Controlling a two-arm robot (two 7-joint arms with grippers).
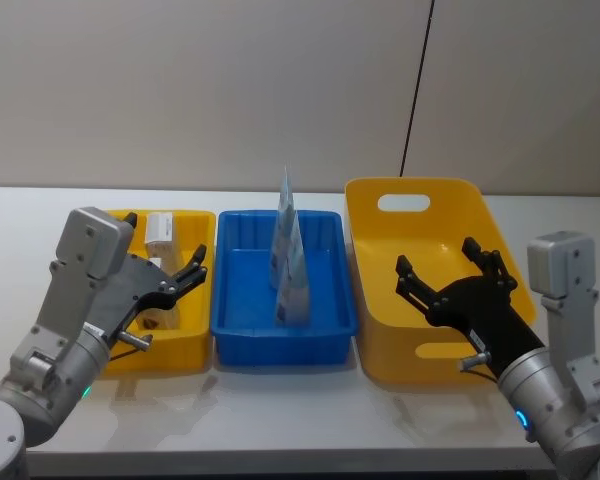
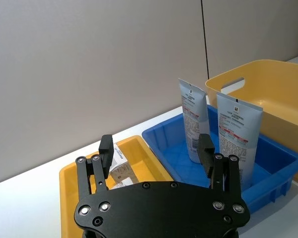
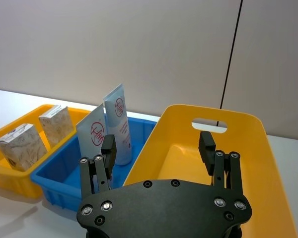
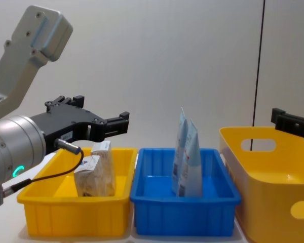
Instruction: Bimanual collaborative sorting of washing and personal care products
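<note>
Plainly, both pincers gape empty: left gripper [image 2: 155,144] over the cartons [image 3: 21,145] in the yellow tray [image 1: 160,356] at nine o'clock, right gripper [image 1: 437,258] over the bin [image 1: 367,300] at three, pouches [image 2: 237,134] upright in the middle blue tray [image 1: 280,348].

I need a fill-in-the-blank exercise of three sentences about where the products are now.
The tray holding the two pouches is coloured ____.
The small yellow tray holds ____ cartons.
The left pincer and the right pincer are both ____.
Missing words: blue; two; open.
</note>
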